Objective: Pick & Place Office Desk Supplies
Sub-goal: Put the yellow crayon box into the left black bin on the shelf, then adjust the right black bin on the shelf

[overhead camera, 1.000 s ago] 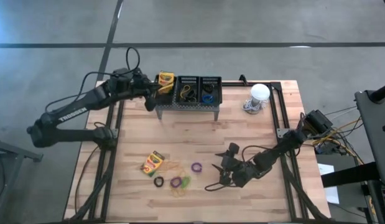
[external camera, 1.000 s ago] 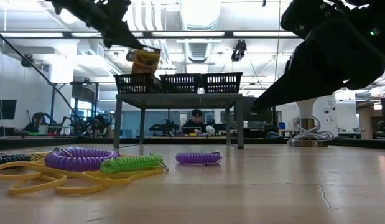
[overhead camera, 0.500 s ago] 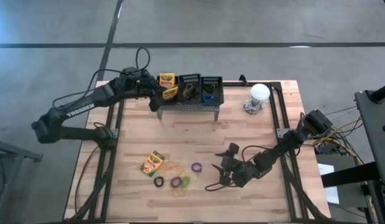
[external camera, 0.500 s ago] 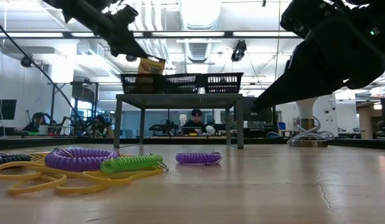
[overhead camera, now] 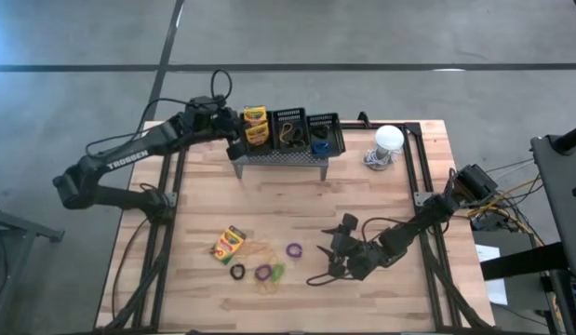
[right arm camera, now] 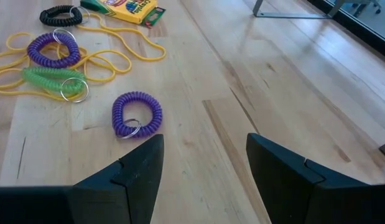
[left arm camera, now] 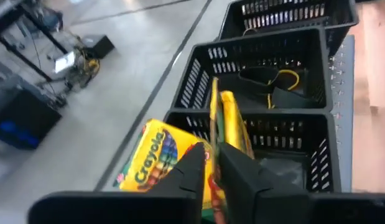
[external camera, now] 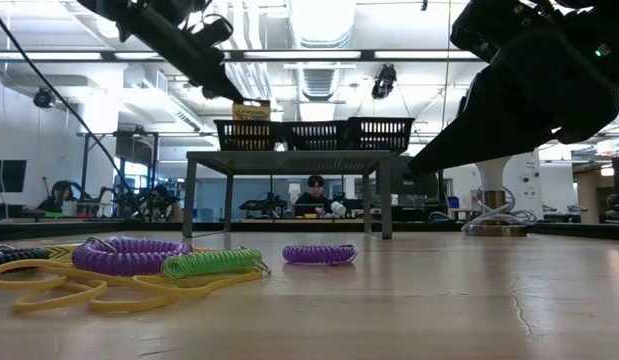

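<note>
Three black mesh baskets (overhead camera: 292, 131) stand on a grey stand (overhead camera: 280, 160) at the far edge of the wooden table (overhead camera: 381, 200). Left gripper (overhead camera: 239, 130), fingers narrow, holds a crayon box (left arm camera: 226, 134) in the end basket. Right gripper (overhead camera: 336, 249) waits part open near the purple loop (right arm camera: 137, 114). Behind the table, a person (external camera: 315, 193) sits in the workshop.

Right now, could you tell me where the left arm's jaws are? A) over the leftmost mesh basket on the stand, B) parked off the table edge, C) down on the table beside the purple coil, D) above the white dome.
A: the left gripper sits at the leftmost basket on the stand, where crayon boxes stand inside.
</note>
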Controlling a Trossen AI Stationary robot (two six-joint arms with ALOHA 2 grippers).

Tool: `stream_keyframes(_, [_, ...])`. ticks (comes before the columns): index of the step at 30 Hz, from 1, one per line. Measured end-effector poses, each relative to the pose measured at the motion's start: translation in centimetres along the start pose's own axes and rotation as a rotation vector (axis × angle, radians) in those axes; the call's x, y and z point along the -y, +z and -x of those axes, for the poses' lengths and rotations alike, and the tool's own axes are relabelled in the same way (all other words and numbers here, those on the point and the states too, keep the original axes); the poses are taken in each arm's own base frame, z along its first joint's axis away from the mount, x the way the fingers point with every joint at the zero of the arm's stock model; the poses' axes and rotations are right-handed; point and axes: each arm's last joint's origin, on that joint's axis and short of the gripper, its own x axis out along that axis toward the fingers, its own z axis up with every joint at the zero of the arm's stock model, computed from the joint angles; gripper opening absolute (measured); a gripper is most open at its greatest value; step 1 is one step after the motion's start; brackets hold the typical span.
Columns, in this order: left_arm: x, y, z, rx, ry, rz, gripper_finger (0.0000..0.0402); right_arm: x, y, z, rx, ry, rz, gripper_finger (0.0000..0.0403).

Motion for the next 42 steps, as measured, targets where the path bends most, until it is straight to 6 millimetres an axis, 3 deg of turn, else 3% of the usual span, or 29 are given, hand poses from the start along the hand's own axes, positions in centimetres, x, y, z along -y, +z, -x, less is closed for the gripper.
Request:
stream_keyframes(9, [-1.0,0.6,0.1,-0.024,0.249,-0.086,0.0134,0.0,0.0,0.0,-0.001,0.000,-0.002,0.0226])
stream_keyframes(16, [0.0,2.2,1.9,0.036,0.254,-0.069,0.0150,0.0,-0.1,0.0,-0.002,0.000,0.000,0.0226])
stream_keyframes(21, [3.6,4.2,4.2,0.081,0.092,-0.093,0.0125,0.0,-0.1,0.0,-0.001,-0.001,0.001,0.0226])
stream_keyframes(27, [11.2,4.4,6.3,0.017,-0.113,-0.079,0.0105,0.9,1.7,1.5,0.018,-0.045,0.001,0.0224])
stream_keyframes(30, [15.4,3.3,7.8,0.003,-0.153,-0.050,0.0100,3.1,3.3,3.0,-0.044,-0.102,0.009,0.0215])
stream_keyframes(34, [20.1,0.8,10.3,0.030,-0.204,-0.040,0.0092,7.9,5.8,5.5,-0.167,-0.204,-0.061,0.0193])
stream_keyframes(37, [22.4,-1.2,12.0,0.070,-0.182,-0.032,0.0086,12.4,7.0,6.5,-0.254,-0.328,-0.141,0.0173])
stream_keyframes(42, [24.1,-3.7,12.5,0.162,-0.118,-0.017,0.0080,19.1,8.7,5.7,-0.285,-0.449,-0.230,0.0136])
